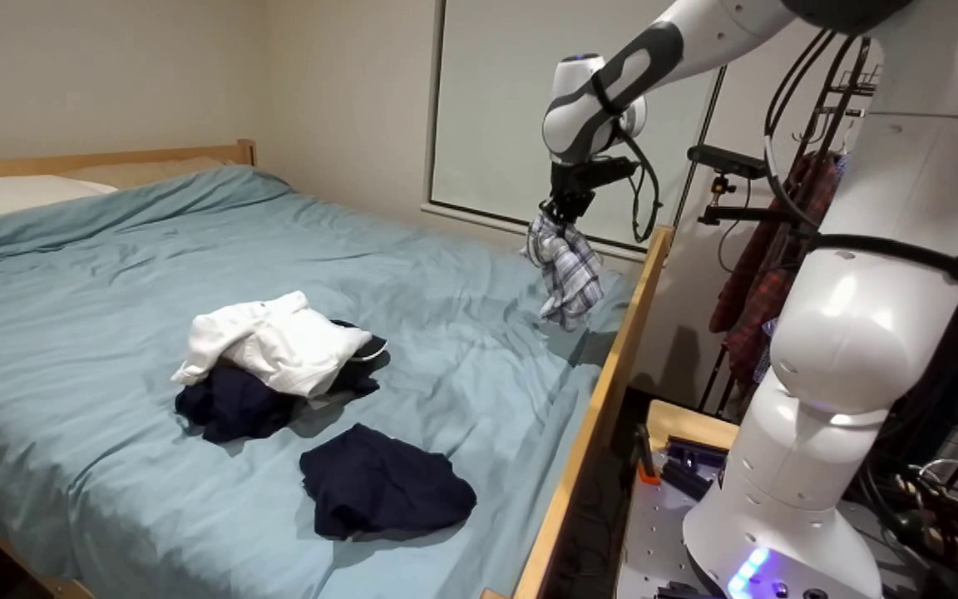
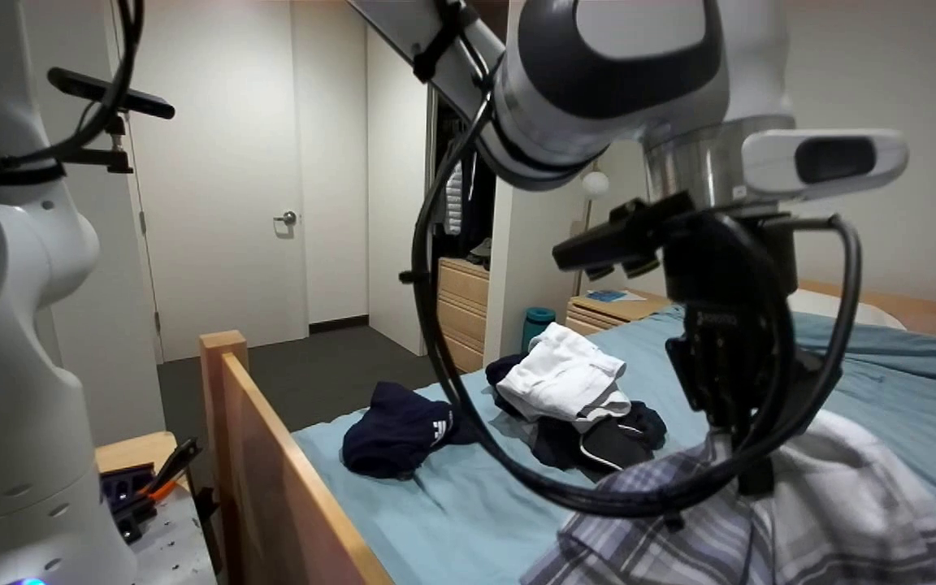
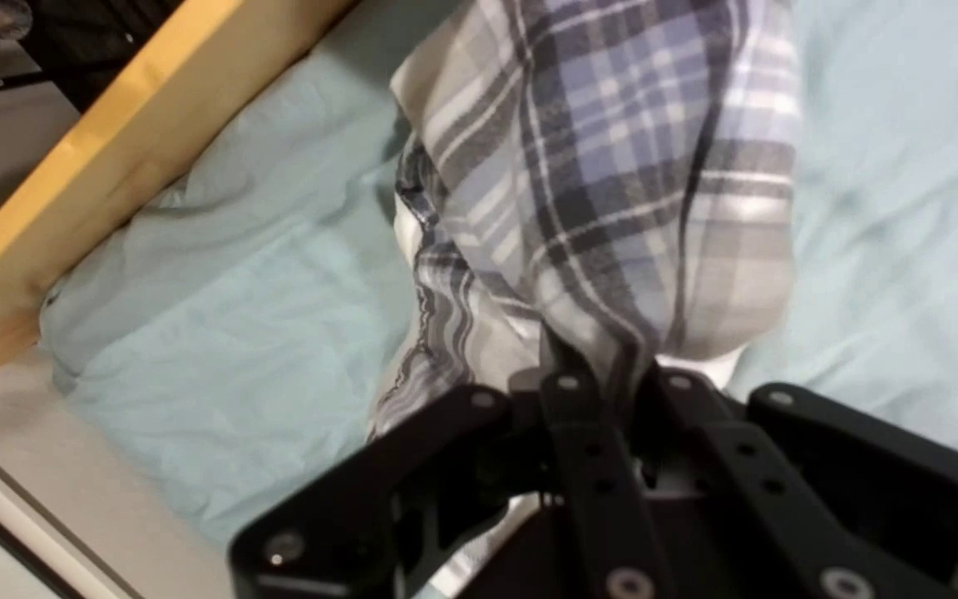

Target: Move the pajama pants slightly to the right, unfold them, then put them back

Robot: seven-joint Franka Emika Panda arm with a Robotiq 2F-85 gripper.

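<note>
The plaid pajama pants (image 1: 572, 274) hang bunched from my gripper (image 1: 562, 213) over the bed's far corner, by the wooden rail. My gripper (image 3: 616, 374) is shut on a pinched fold of the checked cloth, as the wrist view shows. Loose folds of the pants (image 3: 637, 158) spread out ahead of the fingers, and part drops down on one side. In an exterior view the pants (image 2: 663, 528) droop below the fingertips, with their lower part cut off by the frame. Whether their lowest end touches the sheet, I cannot tell.
On the blue-green bed (image 1: 462, 333) a white garment (image 1: 279, 341) lies heaped over dark clothes (image 1: 234, 406). A separate navy garment (image 1: 383, 484) lies nearer the bed's front. The wooden rail (image 1: 604, 408) runs along the bed between it and the arm's base.
</note>
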